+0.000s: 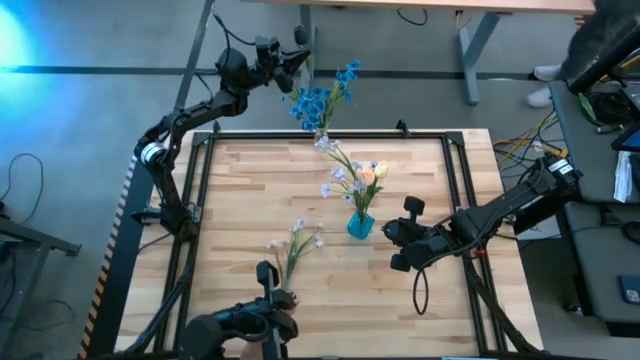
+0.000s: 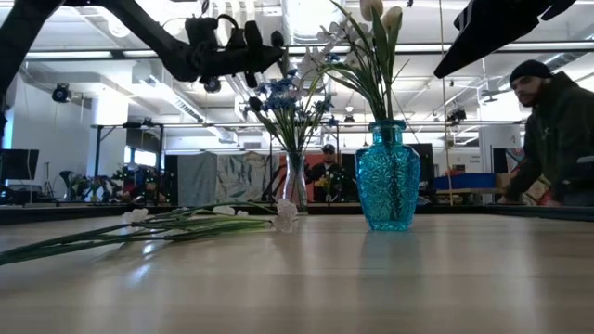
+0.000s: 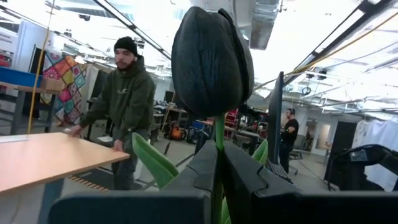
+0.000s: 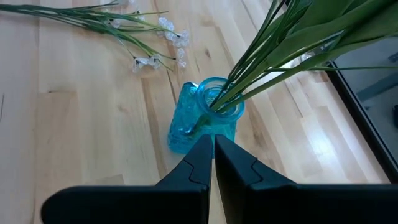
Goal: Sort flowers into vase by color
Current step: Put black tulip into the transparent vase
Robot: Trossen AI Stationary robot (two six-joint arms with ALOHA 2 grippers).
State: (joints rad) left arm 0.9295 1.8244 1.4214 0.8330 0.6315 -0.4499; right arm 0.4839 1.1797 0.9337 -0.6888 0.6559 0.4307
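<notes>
Above far edge, black tulip [image 3: 211, 59] upright, left jaws [image 3: 217, 168] clamped

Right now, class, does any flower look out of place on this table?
Yes. A pale white-pink spray lies flat on the table, in neither vase. A black tulip is clamped in the left gripper above the far edge.

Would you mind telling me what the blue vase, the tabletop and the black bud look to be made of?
Blue vase: seemingly glass, translucent with a faceted, glossy surface, though clear plastic is possible. Tabletop: wood, pale joined planks with visible grain and a light sheen. Black bud, held in the left claw: probably matte fabric or soft plastic; smooth, dull petals.
</notes>
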